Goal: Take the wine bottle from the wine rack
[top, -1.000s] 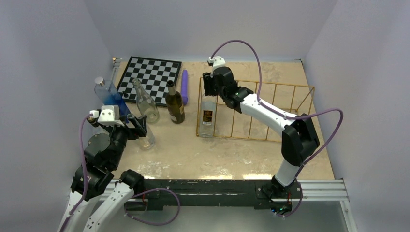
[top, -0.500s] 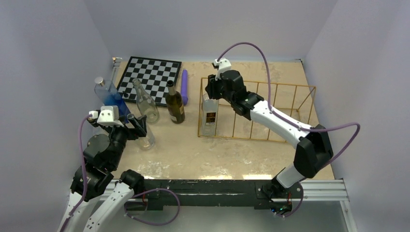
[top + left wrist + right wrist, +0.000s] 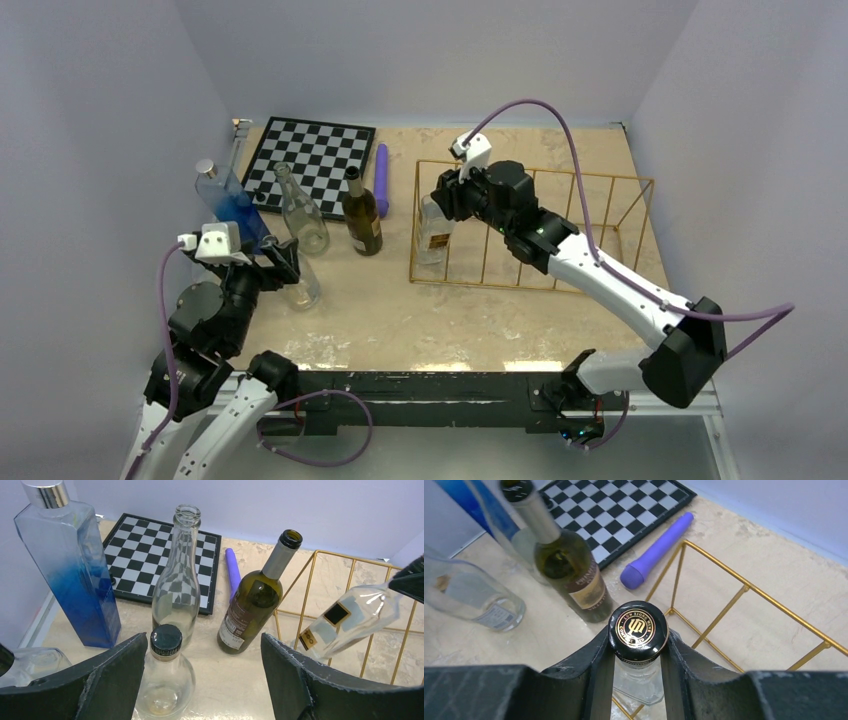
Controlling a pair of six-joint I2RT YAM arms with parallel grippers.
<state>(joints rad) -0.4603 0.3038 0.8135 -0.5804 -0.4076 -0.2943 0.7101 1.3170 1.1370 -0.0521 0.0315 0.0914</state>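
Observation:
The gold wire wine rack (image 3: 560, 177) lies on the right half of the table. A clear wine bottle (image 3: 434, 232) with a black gold-printed cap (image 3: 638, 629) is at the rack's left end, tilted with its neck toward the right. My right gripper (image 3: 449, 196) is shut on the bottle's neck just under the cap, as the right wrist view (image 3: 638, 647) shows. The tilted bottle (image 3: 350, 617) and the rack (image 3: 305, 596) also show in the left wrist view. My left gripper (image 3: 285, 262) is open over a small round clear bottle (image 3: 165, 677), touching nothing.
A chessboard (image 3: 312, 155) lies at the back left with a purple cylinder (image 3: 381, 178) beside it. A dark green bottle (image 3: 362, 215), a tall clear bottle (image 3: 300, 212), a blue square bottle (image 3: 228, 200) and a small bottle (image 3: 303, 290) stand left of the rack.
My right arm has risen and the held bottle has gone from upright to tilted, neck leaning right. The left arm has barely moved.

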